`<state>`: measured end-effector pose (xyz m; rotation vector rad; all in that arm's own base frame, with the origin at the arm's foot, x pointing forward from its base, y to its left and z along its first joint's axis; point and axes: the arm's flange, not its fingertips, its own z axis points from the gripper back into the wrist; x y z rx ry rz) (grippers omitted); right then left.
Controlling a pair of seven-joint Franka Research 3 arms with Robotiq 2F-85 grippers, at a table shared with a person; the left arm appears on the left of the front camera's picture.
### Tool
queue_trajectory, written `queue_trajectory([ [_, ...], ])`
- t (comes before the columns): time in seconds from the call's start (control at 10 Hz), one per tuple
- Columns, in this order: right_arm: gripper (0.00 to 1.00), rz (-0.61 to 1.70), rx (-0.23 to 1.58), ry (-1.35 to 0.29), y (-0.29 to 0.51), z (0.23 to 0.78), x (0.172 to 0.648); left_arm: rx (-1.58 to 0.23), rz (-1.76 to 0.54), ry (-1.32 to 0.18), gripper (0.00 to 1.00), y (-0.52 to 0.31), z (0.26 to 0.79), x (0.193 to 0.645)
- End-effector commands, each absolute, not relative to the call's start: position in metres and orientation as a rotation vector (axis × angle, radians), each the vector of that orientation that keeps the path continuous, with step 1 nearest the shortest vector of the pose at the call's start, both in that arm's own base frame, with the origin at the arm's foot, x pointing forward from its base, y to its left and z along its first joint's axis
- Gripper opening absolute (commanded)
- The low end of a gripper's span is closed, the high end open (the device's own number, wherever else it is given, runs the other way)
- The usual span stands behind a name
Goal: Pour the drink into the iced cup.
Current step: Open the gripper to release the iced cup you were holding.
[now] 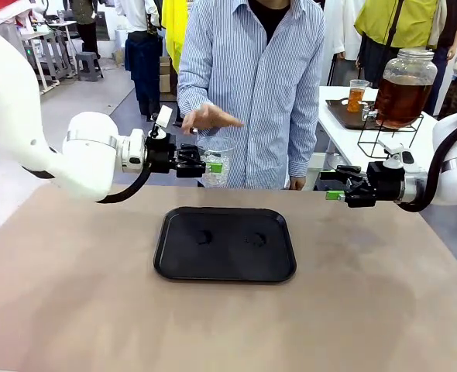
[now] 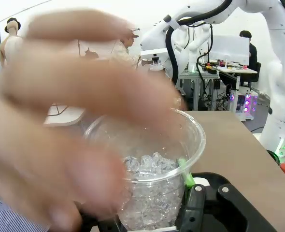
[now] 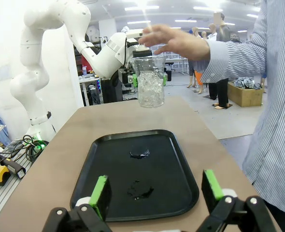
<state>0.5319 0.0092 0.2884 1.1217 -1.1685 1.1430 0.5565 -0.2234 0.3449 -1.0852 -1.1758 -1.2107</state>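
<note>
A clear plastic iced cup (image 1: 221, 149) hangs above the table's far edge, held by my left gripper (image 1: 210, 167), which is shut on its sides. Close up, the iced cup (image 2: 154, 174) holds ice cubes, with a green pad (image 2: 185, 175) pressed to its wall. A person's hand (image 1: 209, 118) hovers just over its rim, blurred in the left wrist view. The drink, amber liquid, shows in a small clear cup (image 1: 357, 96) on the side table at the back right. My right gripper (image 1: 335, 187) is open and holds nothing, with its fingers (image 3: 100, 191) wide apart to the right of the tray.
A black tray (image 1: 174, 256) with two small wet spots lies mid-table. A large glass dispenser jar (image 1: 403, 89) of amber liquid stands on a wire stand beside the small cup. The person in a striped shirt (image 1: 259, 85) stands at the far edge.
</note>
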Motion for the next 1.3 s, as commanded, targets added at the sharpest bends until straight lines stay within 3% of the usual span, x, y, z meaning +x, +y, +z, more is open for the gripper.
queue_trajectory([
  [0.0,1.00,1.147,1.122,-1.169,0.0108,0.2915,0.5340,-1.081,-1.221,-1.190,0.61,-0.2232,0.3466,0.5551],
  [1.2,1.00,1.147,1.122,-1.169,0.0108,0.2915,0.5340,-1.081,-1.221,-1.190,0.61,-0.2232,0.3466,0.5551],
])
